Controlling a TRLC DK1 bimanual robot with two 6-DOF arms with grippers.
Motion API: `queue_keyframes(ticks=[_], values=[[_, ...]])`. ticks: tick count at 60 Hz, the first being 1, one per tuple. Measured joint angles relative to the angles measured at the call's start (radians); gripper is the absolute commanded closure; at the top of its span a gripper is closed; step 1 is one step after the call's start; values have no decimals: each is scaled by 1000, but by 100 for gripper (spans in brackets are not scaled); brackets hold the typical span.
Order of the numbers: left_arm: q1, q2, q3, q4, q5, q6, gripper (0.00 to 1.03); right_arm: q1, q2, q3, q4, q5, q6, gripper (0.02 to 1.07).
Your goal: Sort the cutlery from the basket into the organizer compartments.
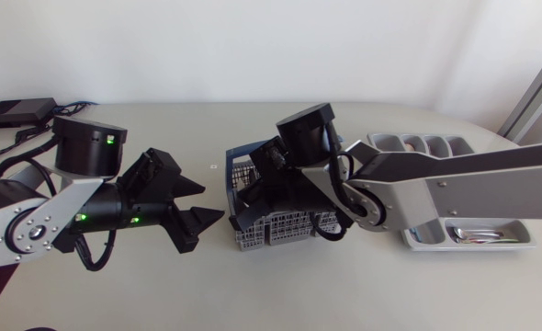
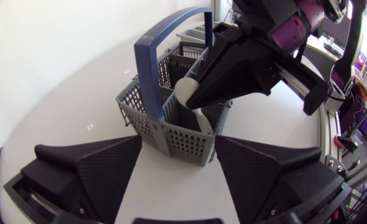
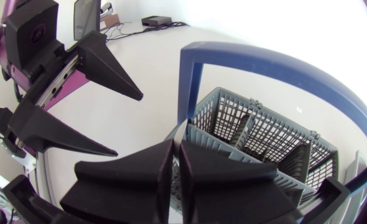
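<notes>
Basket [image 1: 285, 232] grey, blue handle [image 2: 147, 68], stands mid-bench [image 1: 161, 290].

Right claw [image 1: 245, 204] above basket at its left end, beside handle. Fingers pinched almost together, only thin slit between them in its own wrist view. Left wrist view shows it gripping pale utensil [image 2: 188, 89], whose lower part dips into basket compartment.

Left claw [image 1: 212, 202] just left of basket, not touching, fingers spread wide, holding nothing.

Organizer [image 1: 418, 241] right of basket. Metal cutlery [image 1: 478, 235] lies in one of its compartments.
</notes>
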Motion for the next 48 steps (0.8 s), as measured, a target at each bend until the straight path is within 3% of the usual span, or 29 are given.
queue_keyframes(ticks=[10,30,48], values=[[0,-29,0,-9,0,0,23,0,-67,-48,27,-12,4,102],[-8,-46,0,-18,0,0,23,-8,-258,-78,23,-134,23,101],[-13,-48,0,-16,0,0,23,-98,-377,-78,-77,-176,35,102]])
